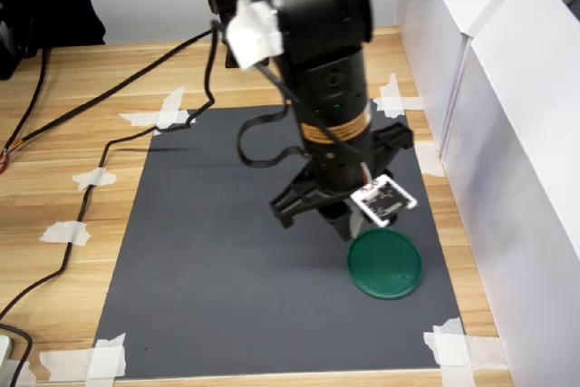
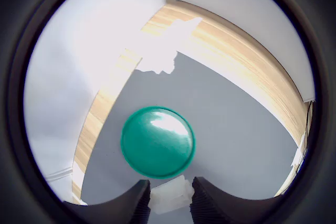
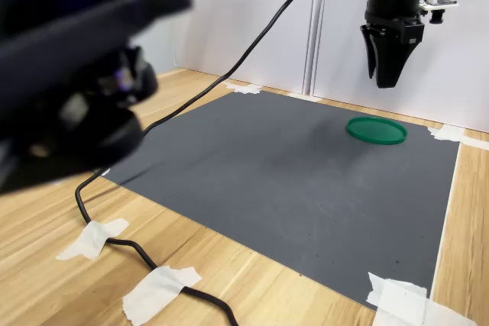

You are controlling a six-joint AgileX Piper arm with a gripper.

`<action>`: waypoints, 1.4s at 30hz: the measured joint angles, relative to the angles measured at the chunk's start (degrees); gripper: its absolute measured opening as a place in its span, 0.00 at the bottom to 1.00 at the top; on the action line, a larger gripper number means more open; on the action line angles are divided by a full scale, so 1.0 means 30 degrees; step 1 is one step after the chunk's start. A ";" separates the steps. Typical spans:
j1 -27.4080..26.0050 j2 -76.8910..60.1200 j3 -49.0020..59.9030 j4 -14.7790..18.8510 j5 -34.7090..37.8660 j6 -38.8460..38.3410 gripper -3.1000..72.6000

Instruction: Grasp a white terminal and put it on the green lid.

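The small ridged white-grey plastic terminal [image 2: 170, 196] sits pinched between the black end effector [image 2: 169, 199] fingers in the wrist view, raised just short of the flat round dark-green translucent lid [image 2: 158, 141] on the grey mat [image 2: 236, 129]; it looks light, stiff, probably slippery, best held across its ridged sides; no legible writing.

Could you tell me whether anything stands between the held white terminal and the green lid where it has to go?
Nothing visible does. The gripper holds the white terminal above the mat, and the green lid lies bare with only grey mat around it.
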 joint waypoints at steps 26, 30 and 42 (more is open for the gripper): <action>0.0376 0.2685 0.0000 0.0580 -0.1353 0.0429 0.43; 0.0376 0.2719 0.0000 0.1093 -0.1594 0.0000 0.43; 0.0376 0.2719 0.0261 0.0897 -0.2368 -0.0056 0.59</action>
